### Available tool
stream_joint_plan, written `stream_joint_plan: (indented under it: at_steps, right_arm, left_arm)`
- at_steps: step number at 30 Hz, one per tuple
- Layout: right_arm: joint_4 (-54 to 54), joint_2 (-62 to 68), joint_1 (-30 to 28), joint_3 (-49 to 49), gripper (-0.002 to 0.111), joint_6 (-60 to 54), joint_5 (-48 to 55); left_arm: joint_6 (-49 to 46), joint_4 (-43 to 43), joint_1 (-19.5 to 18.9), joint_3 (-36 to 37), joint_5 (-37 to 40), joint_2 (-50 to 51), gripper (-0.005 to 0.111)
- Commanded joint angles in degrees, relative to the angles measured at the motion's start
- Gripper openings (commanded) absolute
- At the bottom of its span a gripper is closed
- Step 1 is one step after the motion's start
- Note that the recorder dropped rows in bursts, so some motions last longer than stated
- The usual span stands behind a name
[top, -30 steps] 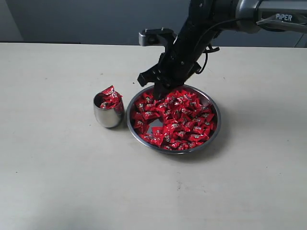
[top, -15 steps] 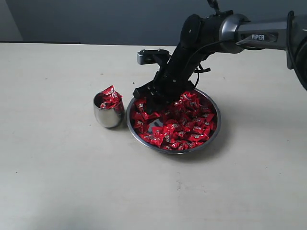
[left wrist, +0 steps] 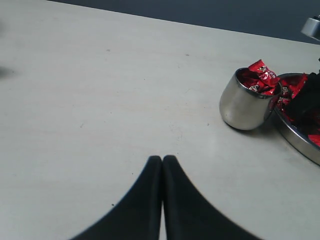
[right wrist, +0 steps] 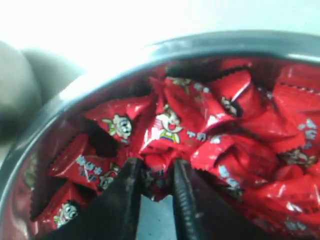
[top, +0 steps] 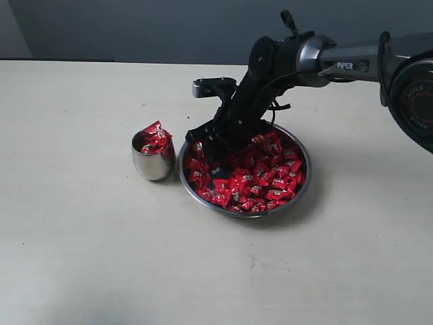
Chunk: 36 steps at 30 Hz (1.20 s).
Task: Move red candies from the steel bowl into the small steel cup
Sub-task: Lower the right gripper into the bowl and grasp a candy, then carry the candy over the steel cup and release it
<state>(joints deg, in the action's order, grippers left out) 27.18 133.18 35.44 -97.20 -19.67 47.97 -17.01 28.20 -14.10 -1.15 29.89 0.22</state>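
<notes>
Red candies (right wrist: 170,125) between right gripper (right wrist: 155,165)'s jaws

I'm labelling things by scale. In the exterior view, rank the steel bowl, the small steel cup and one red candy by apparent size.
1. steel bowl: widest by far.
2. small steel cup: clearly narrower.
3. red candy poking above the cup: smallest.
They stand side by side, so nearness hardly matters.

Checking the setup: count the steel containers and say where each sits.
2. The cup stands just left of the bowl in the exterior view; the bowl is mid-picture. No others seem hidden.
</notes>
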Motion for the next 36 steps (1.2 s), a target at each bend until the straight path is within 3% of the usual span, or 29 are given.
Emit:
stream_joint_plan:
  at_steps: [1,16,24,36]
  right_arm:
    - [-1.0,-0.8,0.0,-0.3,0.0,0.4,-0.1]
    - [2.5,-14.8,1.3,-0.3,0.0,-2.6,5.5]
    - [7.7,-13.2,7.2,-1.4,0.0,-9.0,2.8]
    - [-1.1,-7.2,11.4,-8.8,0.0,-6.9,0.8]
  left_arm:
    - [0.1,0.0,-0.1,0.1,-0.4,-0.2,0.0]
    - [0.1,0.0,-0.1,0.1,-0.4,-0.2,0.0]
    - [0.1,0.0,-0.1,0.1,-0.4,-0.2,0.0]
    - [0.1,0.0,-0.1,0.1,-0.1,-0.2,0.0]
